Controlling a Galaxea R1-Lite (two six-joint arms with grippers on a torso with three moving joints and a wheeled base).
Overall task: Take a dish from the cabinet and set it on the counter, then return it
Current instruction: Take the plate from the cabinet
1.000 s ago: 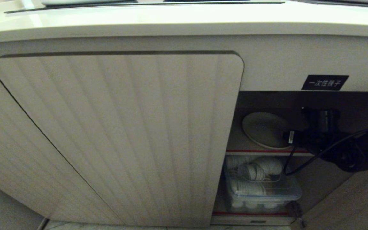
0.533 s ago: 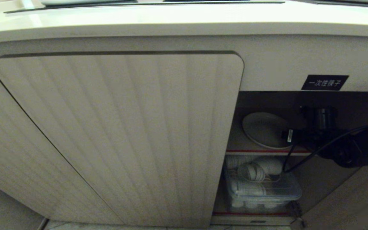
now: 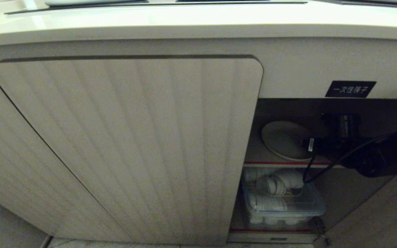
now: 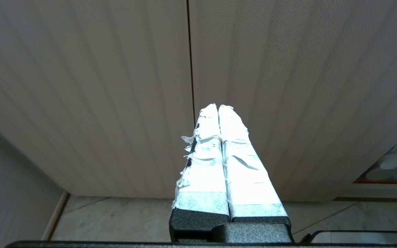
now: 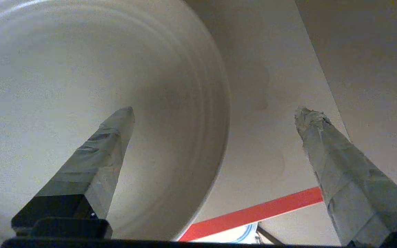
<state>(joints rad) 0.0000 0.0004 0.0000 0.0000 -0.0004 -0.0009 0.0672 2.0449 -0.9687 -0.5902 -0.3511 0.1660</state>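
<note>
The dish (image 3: 283, 139), a plain cream plate, lies on the upper shelf (image 3: 274, 163) of the open cabinet (image 3: 133, 144). My right gripper (image 3: 326, 141) reaches into that compartment from the right, at the dish's right edge. In the right wrist view the right gripper (image 5: 217, 112) stands open and holds nothing. One taped finger (image 5: 98, 162) hangs over the dish (image 5: 81, 86), the other (image 5: 339, 165) over bare shelf beyond the rim. My left gripper (image 4: 217, 106) is shut and empty, parked low before the ribbed doors. The counter (image 3: 184, 20) runs along the top.
A closed ribbed door covers the compartment's left side, and a black label (image 3: 350, 89) sits above the opening. A clear container of white cups (image 3: 281, 203) fills the lower shelf. A black cable (image 3: 326, 168) hangs from my right wrist. Floor tiles (image 4: 115, 217) lie below.
My right arm has edged slightly to the left, closer over the dish's right edge. Its jaws have stayed open. The dish and the left arm have not moved.
</note>
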